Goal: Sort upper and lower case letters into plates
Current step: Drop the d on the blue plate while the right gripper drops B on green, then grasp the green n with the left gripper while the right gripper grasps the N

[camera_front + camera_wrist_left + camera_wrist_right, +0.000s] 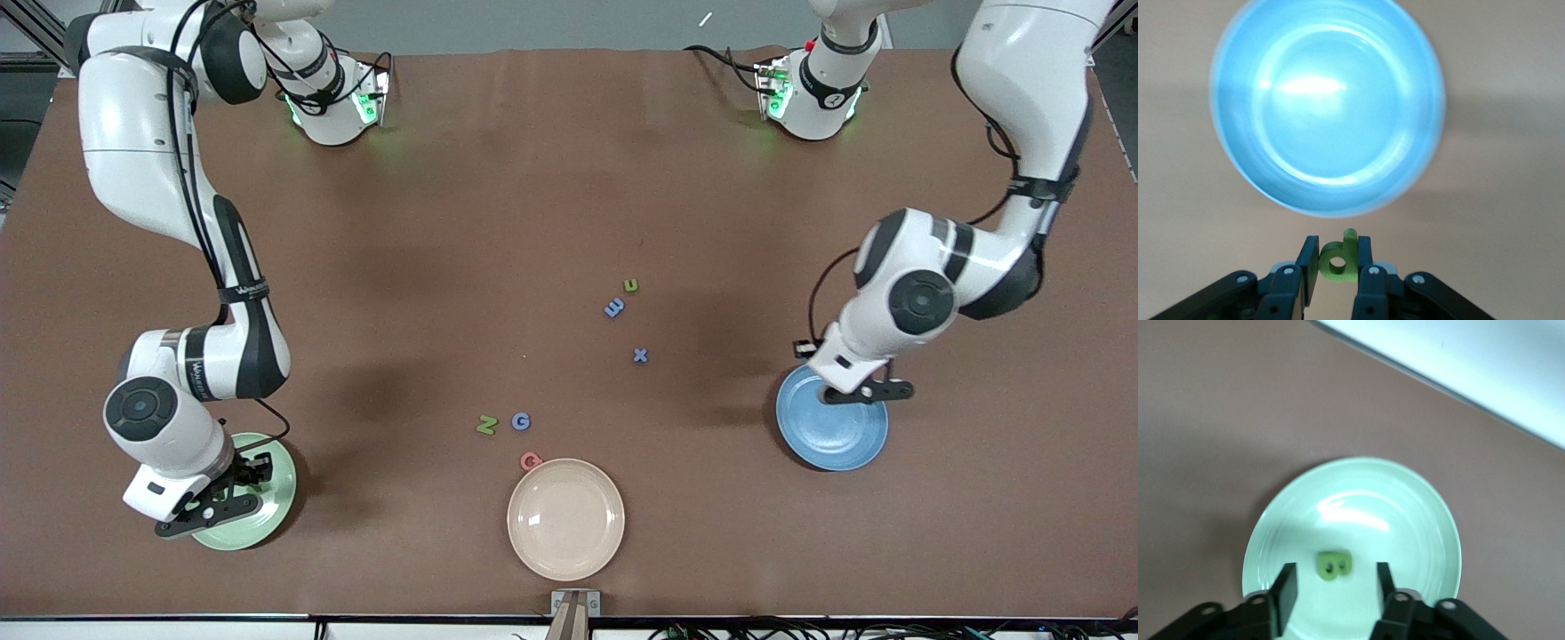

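The left gripper (1337, 261) is clamped on a green p (1338, 259) over the blue plate (1328, 107). The right gripper (1335, 585), fingers apart, hangs over the pale green plate (1405, 500), where a green B (1333, 565) lies. Loose letters lie mid-table, a red capital (531, 460) nearest the cream plate (565, 519).

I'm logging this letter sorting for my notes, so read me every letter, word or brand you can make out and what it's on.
"N": green letter on the table.
"G": blue letter beside it.
"G": red letter by the cream-pink plate.
"x": blue letter.
"m": blue letter, turned sideways.
"u": green letter above it.
Right arm's band lettering: too small.
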`<action>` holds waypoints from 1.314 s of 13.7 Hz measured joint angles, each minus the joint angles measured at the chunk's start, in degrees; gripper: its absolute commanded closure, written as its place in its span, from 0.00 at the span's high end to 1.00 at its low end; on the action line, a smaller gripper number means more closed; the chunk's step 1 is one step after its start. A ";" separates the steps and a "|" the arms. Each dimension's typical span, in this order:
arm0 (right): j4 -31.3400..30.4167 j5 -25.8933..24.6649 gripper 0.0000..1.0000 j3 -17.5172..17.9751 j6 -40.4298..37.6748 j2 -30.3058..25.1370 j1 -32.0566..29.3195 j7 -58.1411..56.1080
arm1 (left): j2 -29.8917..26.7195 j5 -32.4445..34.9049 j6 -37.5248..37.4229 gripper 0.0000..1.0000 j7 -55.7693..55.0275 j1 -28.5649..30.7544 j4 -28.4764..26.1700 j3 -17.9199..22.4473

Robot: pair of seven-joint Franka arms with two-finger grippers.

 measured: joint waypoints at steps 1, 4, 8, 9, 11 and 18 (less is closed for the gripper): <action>-0.42 -0.13 0.99 0.02 0.90 0.21 0.19 0.02 | 2.65 0.25 0.09 0.10 0.07 0.91 2.19 0.05; -0.51 2.21 0.99 0.85 0.47 0.35 1.47 8.77 | 9.82 4.71 0.20 0.84 -0.15 0.94 8.13 0.24; -0.46 10.84 0.99 1.46 -1.39 0.32 9.54 30.25 | 11.40 6.23 0.39 1.00 -0.57 0.06 8.93 -0.88; -0.45 11.66 0.99 1.54 -1.43 0.31 11.69 34.02 | 11.21 6.23 0.34 1.00 -1.66 -0.03 8.15 -2.33; -0.49 12.08 0.99 1.64 -1.49 0.33 15.94 40.64 | 10.29 6.22 0.35 1.00 -7.63 -0.18 5.33 -6.57; -3.00 12.12 0.86 1.55 0.81 1.19 23.84 52.04 | 9.30 6.27 11.12 0.99 -37.56 -7.57 -7.32 -15.86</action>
